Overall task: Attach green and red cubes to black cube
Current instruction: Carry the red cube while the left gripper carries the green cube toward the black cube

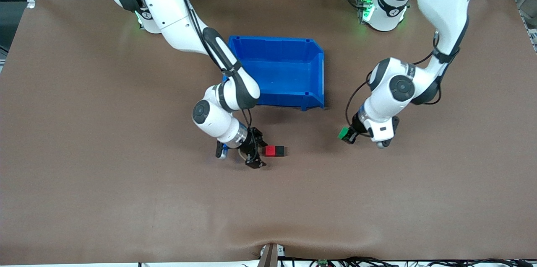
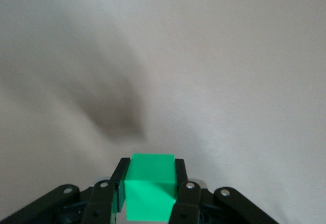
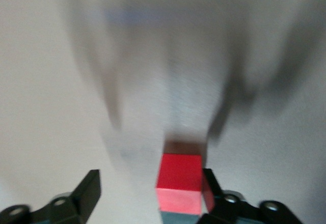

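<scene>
Already the red cube [image 1: 271, 150] sits flush against the black cube [image 1: 280, 150] on the brown table [image 1: 84, 174], the pair lying nearer the front camera than the blue bin [image 1: 319, 74], with the red one toward the right arm's end. The right hand [image 1: 256, 149] is low over the table just beside the red cube, its fingers spread wide; in the right wrist view the red cube [image 3: 179, 183] lies between them, close to one finger [image 3: 210, 183] and clear of the other, so nothing is gripped.

The left hand [image 1: 347, 135] holds the green cube [image 1: 344, 133], pinched squarely between its two fingers as the left wrist view shows [image 2: 150, 191], over bare table toward the left arm's end, well apart from the joined pair.

Judging from this, the red half of the job looks done and the green half is in hand. The next move calls for carrying the green cube across to the black cube's free face, lining up the faces squarely and pressing it home without shoving the pair sideways. The right hand would do well either to clear off or to brace the red end against that push.
</scene>
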`<state>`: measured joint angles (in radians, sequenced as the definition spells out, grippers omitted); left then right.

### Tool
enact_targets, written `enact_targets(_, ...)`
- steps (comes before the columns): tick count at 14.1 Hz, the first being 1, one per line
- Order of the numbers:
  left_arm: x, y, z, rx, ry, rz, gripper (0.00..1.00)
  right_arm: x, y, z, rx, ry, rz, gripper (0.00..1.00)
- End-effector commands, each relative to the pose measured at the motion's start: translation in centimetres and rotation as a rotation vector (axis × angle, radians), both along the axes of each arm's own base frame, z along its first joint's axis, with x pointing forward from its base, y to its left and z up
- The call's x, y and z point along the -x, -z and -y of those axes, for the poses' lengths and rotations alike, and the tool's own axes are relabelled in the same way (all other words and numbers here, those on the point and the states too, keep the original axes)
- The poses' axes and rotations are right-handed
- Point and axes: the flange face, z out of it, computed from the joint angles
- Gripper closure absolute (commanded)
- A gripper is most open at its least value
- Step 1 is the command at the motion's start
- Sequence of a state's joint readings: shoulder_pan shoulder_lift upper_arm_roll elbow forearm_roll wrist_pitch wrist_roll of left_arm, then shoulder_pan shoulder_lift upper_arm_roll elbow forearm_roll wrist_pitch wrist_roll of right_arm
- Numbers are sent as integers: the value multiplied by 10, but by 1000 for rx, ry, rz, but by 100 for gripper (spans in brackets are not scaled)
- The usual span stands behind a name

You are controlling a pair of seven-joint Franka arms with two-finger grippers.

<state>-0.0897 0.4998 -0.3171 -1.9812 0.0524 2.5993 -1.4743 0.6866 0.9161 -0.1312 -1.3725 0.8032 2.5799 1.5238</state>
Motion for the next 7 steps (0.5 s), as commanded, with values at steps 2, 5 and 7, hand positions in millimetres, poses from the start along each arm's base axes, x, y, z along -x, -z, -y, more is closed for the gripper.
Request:
enact_targets(2,-30,10,50,67,-175,-13,100,-21,-59,48,139,-178,-103,0)
enact_targets(5,-37,17,72,94,-255,-26,100,-44,-128,105,127,-332,-133,0)
enact_targets(7,-43,18,86,115,-320,-31,100,-55,-164,166,108,-441,-140,0)
